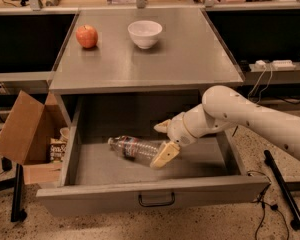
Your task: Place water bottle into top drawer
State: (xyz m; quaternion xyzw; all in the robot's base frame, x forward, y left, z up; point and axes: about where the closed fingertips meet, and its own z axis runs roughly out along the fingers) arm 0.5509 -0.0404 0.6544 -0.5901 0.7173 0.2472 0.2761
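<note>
The water bottle [132, 148], clear and ribbed with a dark label band, lies on its side on the floor of the open top drawer [155, 196], cap pointing left. My gripper [163, 141] is inside the drawer at the bottle's right end. Its fingers are spread apart, the lower fingertip [165, 155] beside the bottle's base and the upper one [162, 126] above it. The white arm [255, 119] reaches in from the right. The drawer's flat front panel carries a small dark handle [156, 200].
A red apple [87, 36] and a white bowl [145, 33] stand on the grey table top [190, 59] above the drawer. An open brown cardboard box [25, 131] stands on the floor at the left. Cables and a black bar [285, 191] lie at the right.
</note>
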